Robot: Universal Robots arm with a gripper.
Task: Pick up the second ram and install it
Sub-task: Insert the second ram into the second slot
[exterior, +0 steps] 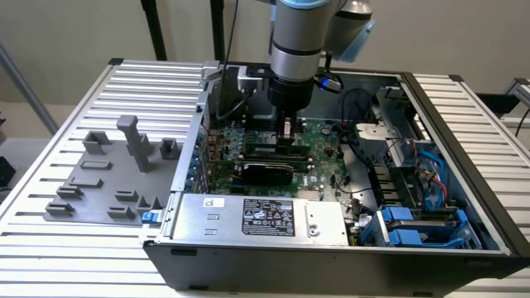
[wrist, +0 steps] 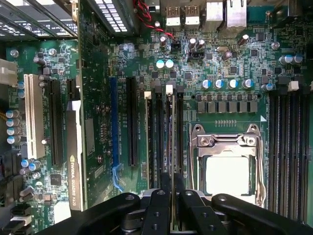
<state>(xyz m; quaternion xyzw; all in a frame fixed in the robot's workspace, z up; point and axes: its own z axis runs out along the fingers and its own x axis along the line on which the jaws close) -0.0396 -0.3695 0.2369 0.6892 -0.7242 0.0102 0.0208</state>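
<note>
Wrist view: fingers [wrist: 170, 188] nearly closed, pinching second ram [wrist: 170, 132] edge-on over memory slot.

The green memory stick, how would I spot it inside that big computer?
Find the open black computer case and the green motherboard inside. Under the arm's claw, the memory stick stands on edge in a black slot, pinched by the claw. Unlike the wide black card, it's long and thin.

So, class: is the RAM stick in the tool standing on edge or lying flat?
On edge. In the wrist view the second ram shows as a thin line running from the shut tool along the motherboard's black slots.
</note>
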